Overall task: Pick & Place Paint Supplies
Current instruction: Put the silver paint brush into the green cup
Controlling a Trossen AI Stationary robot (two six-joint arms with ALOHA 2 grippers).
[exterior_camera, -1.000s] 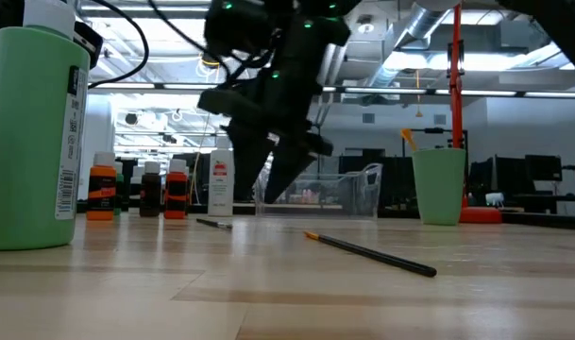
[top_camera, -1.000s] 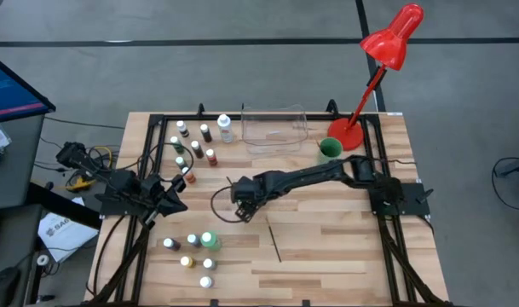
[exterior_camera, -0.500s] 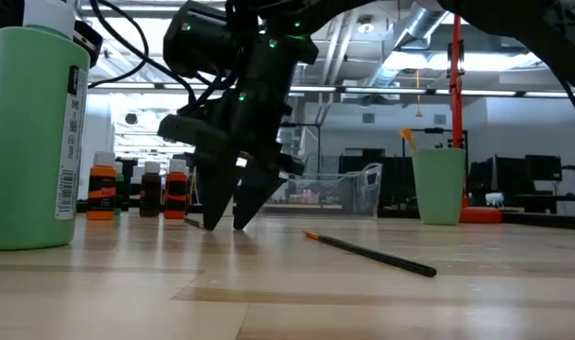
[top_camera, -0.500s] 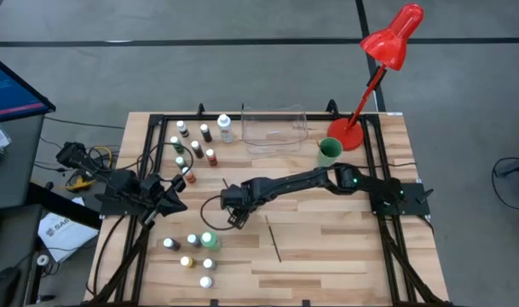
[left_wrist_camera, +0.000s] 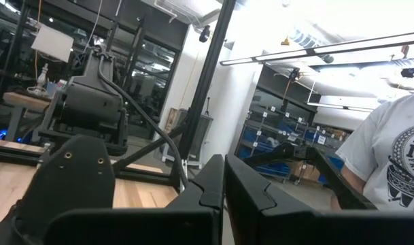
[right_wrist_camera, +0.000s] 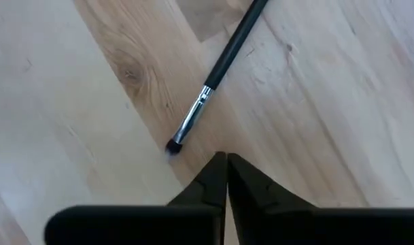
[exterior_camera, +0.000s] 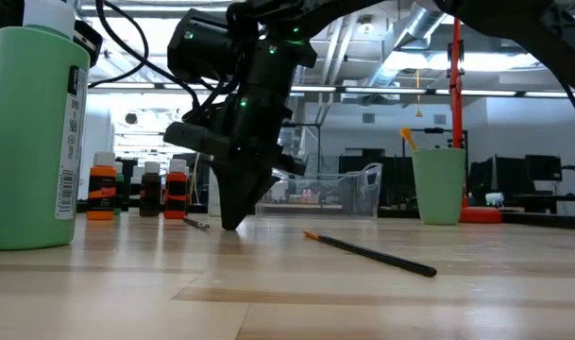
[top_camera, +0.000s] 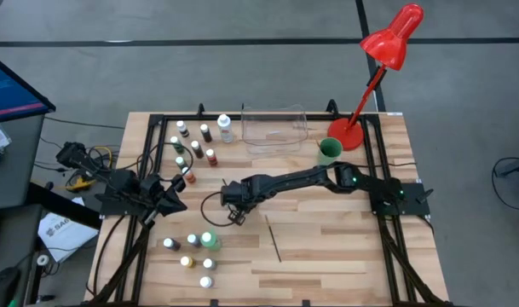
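Closure of the right pincer [right_wrist_camera: 226, 160] has just occurred at the desk [top_camera: 327, 247]: fingers pressed together, apparently empty. The short brush [right_wrist_camera: 213, 75] lies just beside the tips, ungrasped. Retry is probably required. Left pincer [left_wrist_camera: 223, 178] rests shut at the desk's left edge.

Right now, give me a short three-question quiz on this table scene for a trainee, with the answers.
1. True or false: the right gripper holds the small brush.
2. What stands beside the red lamp's base? A: green cup. B: white bottle. C: orange bottle.
3. Which gripper is parked at the table's left side?
Key: 1 false, it is shut on the wood and the brush lies free ahead of it. 2 A. 3 the left gripper.
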